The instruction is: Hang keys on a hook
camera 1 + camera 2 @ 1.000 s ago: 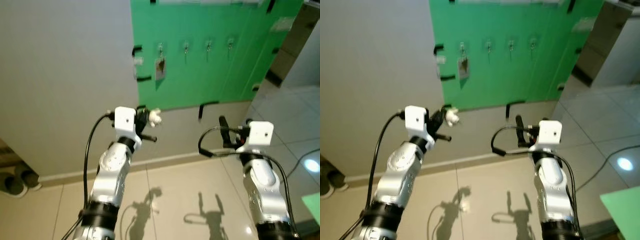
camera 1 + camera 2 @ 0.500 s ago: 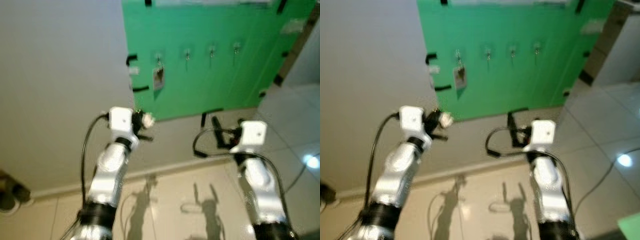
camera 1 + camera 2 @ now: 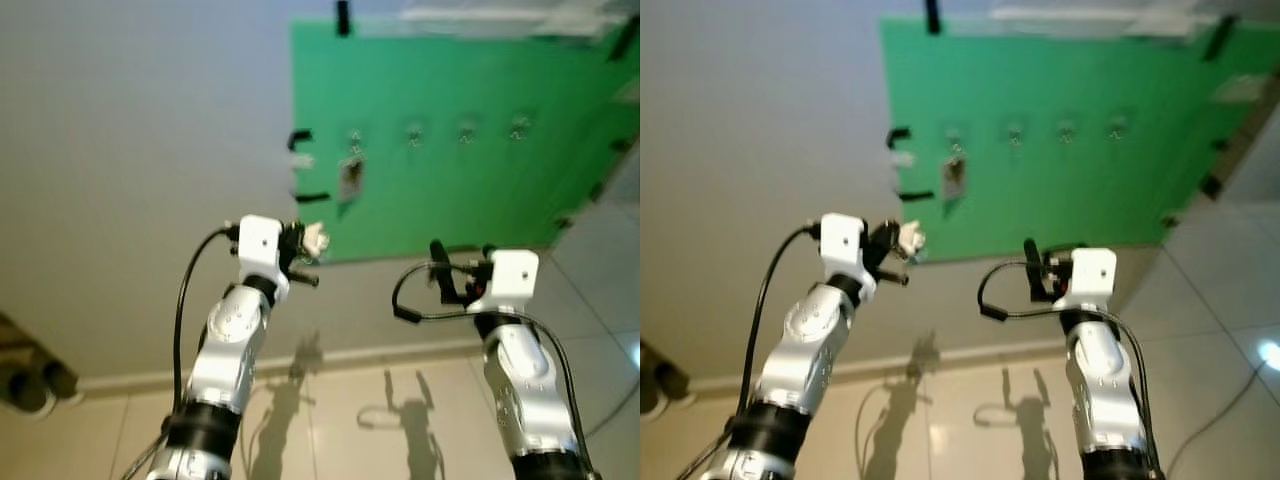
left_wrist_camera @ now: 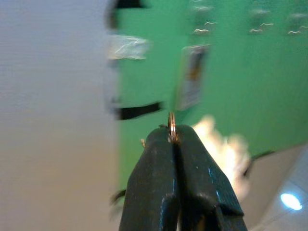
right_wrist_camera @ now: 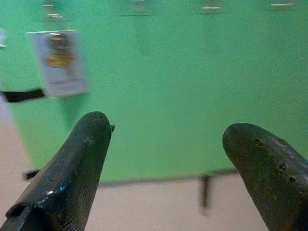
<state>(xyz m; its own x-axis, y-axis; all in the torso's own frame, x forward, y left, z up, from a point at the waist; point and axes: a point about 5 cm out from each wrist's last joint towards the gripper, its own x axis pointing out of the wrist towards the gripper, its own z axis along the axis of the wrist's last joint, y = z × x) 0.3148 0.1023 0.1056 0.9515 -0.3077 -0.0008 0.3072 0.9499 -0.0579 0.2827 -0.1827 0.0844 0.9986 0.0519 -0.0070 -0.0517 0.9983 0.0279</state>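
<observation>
My left gripper (image 3: 300, 240) is raised toward the wall and shut on a thin metal key ring (image 4: 171, 126), with a white fluffy charm (image 3: 316, 237) hanging beside its fingers. Ahead, a green board (image 3: 470, 150) taped to the wall carries a row of small metal hooks (image 3: 414, 133). A small card tag (image 3: 350, 175) hangs from the leftmost hook (image 3: 354, 138). The left gripper is below and left of that hook, still apart from the board. My right gripper (image 3: 441, 268) is held up at the right, open and empty, with its fingers (image 5: 72, 168) pointing at the board.
A grey wall (image 3: 140, 150) lies left of the board, and black tape strips (image 3: 299, 136) hold the board's edges. Pale floor tiles (image 3: 330, 420) run below. Dark shoes (image 3: 35, 380) sit on the floor at the far left.
The camera has tilted and shifted, so the board sits further right and lower in view. Both arms keep much the same pose, and the left gripper still holds the keys.
</observation>
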